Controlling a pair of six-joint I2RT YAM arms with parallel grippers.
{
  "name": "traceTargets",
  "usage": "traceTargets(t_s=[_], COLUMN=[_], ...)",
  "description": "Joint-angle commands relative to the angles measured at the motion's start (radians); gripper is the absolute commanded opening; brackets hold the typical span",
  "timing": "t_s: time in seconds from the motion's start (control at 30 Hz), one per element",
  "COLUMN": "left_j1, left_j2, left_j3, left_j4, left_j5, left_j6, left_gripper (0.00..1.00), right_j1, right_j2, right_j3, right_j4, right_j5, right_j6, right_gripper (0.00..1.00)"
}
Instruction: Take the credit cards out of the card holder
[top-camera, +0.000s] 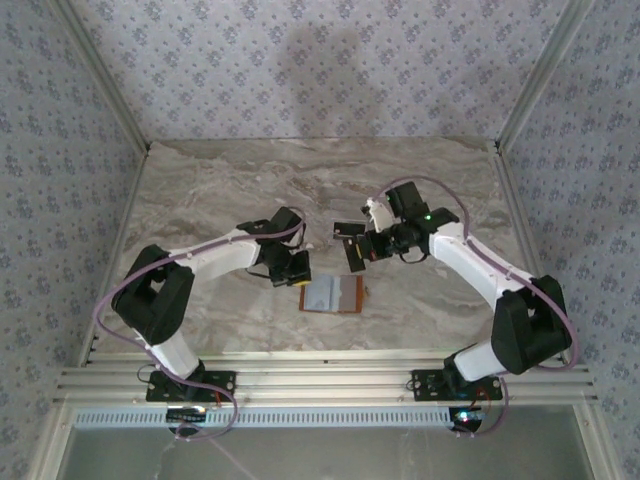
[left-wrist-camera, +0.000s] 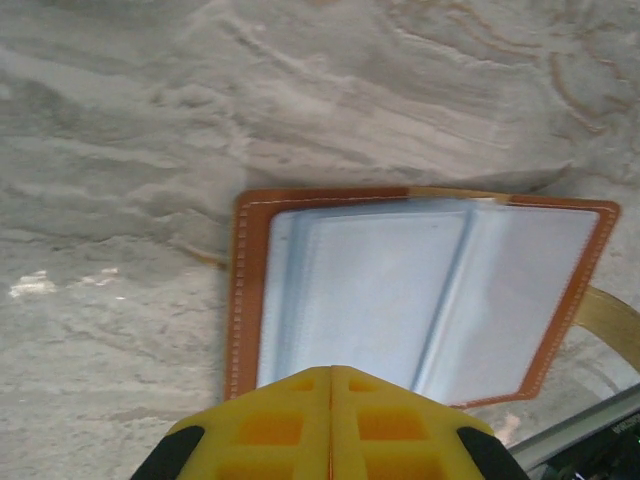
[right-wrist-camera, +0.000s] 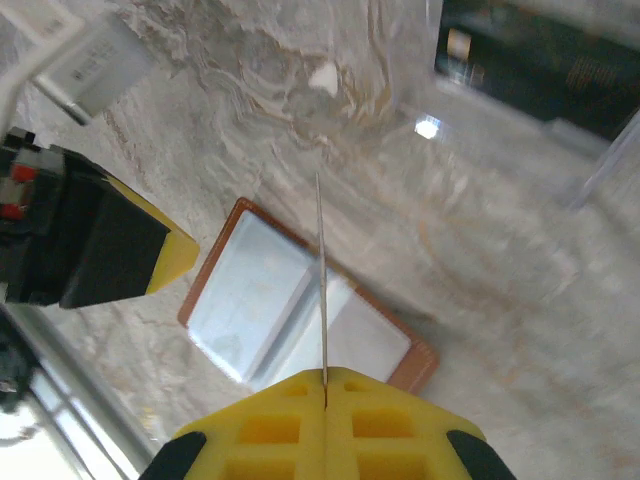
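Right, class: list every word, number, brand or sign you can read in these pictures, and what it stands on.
None can be read.
White label, top left of the right wrist view: print too blurred to read.
Card holder, lying open: no lettering shows on its inner faces.
Credit card in the right gripper: edge-on in the right wrist view, dark face visible in the top view.

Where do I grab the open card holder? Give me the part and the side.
Probably the snap tab, approached from that short side. The card holder lies open, flat on the table, so its stitched edges leave little to pinch; the tab juts beyond the border.
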Motion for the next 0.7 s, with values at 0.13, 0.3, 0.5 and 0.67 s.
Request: traceTargets(t_s=[0.13,0.3,0.5,0.67], left_j1=[0.025,0.027,0.027,0.02], left_j2=[-0.041,-0.023,-0.011,-0.003], left_j3=[-0.049,-0.057,-0.077,-0.095], left_j4=[-0.004,0.003,0.036,0.047], left_j5=[0.013,0.037,0.079,0.086], left_j6=[0.02,0.031,0.026,0.021], left_gripper=[0.09,0.08,0.08,0.06], right_j1=[-0.001,0.007,0.008,0.009], right_j2=[0.057,0.127,0.209,0.291], right_j3=[0.19,0.303,0.395,0.47], right_j4=[-0.228,-0.307,-0.324,-0.349], right_j5=[0.192,0.266,0.314,0.326], right_j6=[-0.59,-0.798,-0.916,-0.981], right_gripper=[0.01,0.0,0.0,0.0])
